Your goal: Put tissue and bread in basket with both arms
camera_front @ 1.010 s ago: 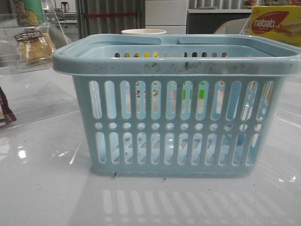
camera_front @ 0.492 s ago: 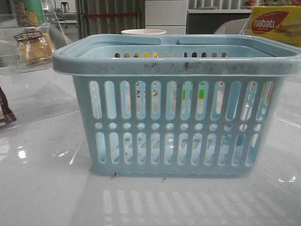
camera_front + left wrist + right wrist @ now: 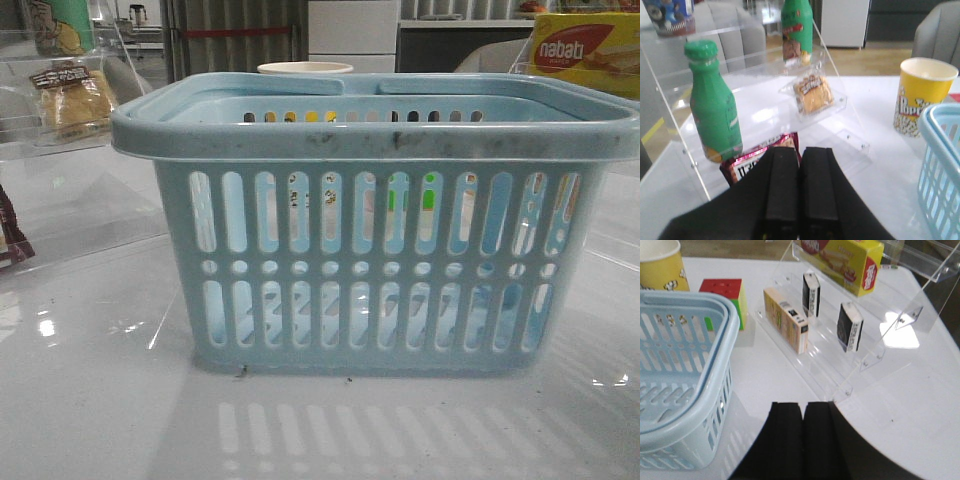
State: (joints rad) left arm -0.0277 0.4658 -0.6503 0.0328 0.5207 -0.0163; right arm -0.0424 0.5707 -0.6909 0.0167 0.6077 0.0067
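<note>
The light-blue basket stands in the middle of the table; it also shows in the left wrist view and the right wrist view. The bread lies on a clear shelf at the left, also seen from the front. Two small blackish tissue packs stand on a clear stepped shelf at the right. My left gripper is shut and empty, short of the bread. My right gripper is shut and empty, short of the shelf. Neither gripper shows in the front view.
Green bottles and a dark wrapper sit by the bread. A beige box and the nabati box share the right shelf. A colour cube and a popcorn cup stand behind the basket.
</note>
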